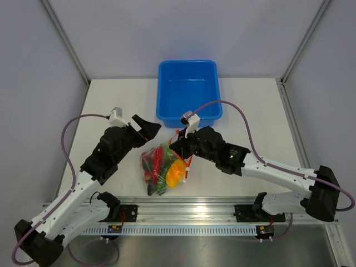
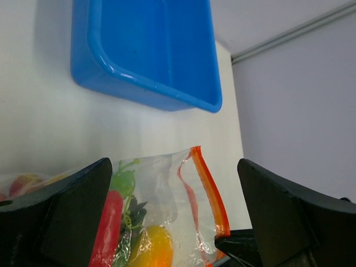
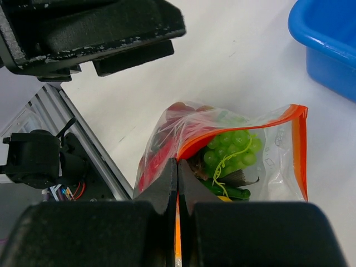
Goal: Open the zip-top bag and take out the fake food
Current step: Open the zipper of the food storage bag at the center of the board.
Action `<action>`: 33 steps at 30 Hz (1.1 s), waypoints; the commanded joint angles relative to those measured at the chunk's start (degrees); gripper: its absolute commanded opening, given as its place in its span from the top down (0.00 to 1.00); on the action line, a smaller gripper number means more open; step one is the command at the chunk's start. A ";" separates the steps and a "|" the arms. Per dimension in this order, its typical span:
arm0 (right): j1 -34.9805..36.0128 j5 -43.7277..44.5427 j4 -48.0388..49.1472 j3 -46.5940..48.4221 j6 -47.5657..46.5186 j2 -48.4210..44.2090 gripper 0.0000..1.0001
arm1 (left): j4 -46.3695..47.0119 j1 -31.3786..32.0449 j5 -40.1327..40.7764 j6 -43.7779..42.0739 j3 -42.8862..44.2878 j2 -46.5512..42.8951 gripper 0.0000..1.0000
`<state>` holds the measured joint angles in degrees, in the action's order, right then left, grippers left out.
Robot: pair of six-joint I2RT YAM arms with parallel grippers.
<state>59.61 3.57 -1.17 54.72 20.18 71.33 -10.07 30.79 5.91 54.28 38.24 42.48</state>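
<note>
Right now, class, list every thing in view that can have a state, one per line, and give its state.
zip-top bag, mouth partly open, zip strip pinched by the right tool
fake food, inside the bag
blue tub, upright, empty
left tool, open, holding nothing
right tool, shut on the bag's zip strip

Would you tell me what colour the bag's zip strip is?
The zip strip is orange-red, clearest in the left wrist view.
</note>
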 commanded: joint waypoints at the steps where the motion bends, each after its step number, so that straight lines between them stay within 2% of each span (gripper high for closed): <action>1: -0.29 -1.03 3.89 0.74 -1.64 0.82 1.00 | -1.70 2.43 -1.69 -4.97 8.06 3.83 0.01; 8: -0.29 -2.78 3.54 2.93 -1.73 4.96 1.00 | -4.61 4.81 -3.53 -7.69 12.20 7.88 0.01; 20: -0.20 -0.94 6.62 0.30 -1.73 3.11 1.00 | -11.47 7.09 -4.42 -11.04 17.22 16.05 0.01; 24: -0.11 -0.85 6.97 0.04 -1.73 3.02 1.00 | -10.15 7.18 -5.65 -10.95 16.60 17.46 0.07; 28: -0.02 -0.85 6.79 0.30 -1.81 3.29 1.00 | -10.15 7.18 -5.56 -10.78 16.08 17.90 0.20; 33: 0.77 0.20 6.01 1.18 -2.69 3.82 1.00 | -10.33 7.18 -7.04 -10.42 15.73 18.16 0.25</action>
<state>59.68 2.44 1.93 54.72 18.94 76.01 -21.19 37.69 1.63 44.38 52.42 60.49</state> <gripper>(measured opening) 0.009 0.754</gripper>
